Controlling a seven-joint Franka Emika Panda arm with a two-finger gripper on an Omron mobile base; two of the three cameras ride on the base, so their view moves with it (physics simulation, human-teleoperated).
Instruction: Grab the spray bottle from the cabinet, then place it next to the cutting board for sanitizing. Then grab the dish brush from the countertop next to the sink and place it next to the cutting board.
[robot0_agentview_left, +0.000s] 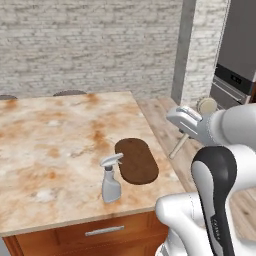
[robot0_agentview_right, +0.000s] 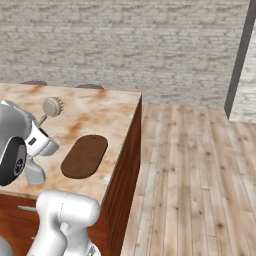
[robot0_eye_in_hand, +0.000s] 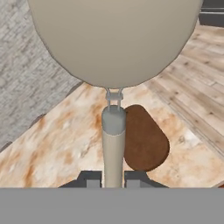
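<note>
My gripper (robot0_eye_in_hand: 113, 178) is shut on the dish brush's pale handle (robot0_eye_in_hand: 113, 146). Its round head (robot0_eye_in_hand: 116, 39) looms large at the top of the hand view. From the left base view the dish brush (robot0_agentview_left: 206, 105) hangs in the air off the countertop's right edge, held by the gripper (robot0_agentview_left: 185, 134). The dark oval cutting board (robot0_agentview_left: 136, 160) lies near the front right corner of the marbled countertop (robot0_agentview_left: 50, 140). The spray bottle (robot0_agentview_left: 111, 180) stands upright just left of the board. In the right base view the brush head (robot0_agentview_right: 52, 106) sits up and to the left of the cutting board (robot0_agentview_right: 85, 156).
A wooden floor (robot0_agentview_right: 190, 165) runs to the right of the counter. A dark oven front (robot0_agentview_left: 235, 70) stands at the far right by a brick pillar. A drawer with a metal handle (robot0_agentview_left: 104, 231) is below the counter's front edge. Stool tops (robot0_agentview_left: 70, 92) show behind the far edge.
</note>
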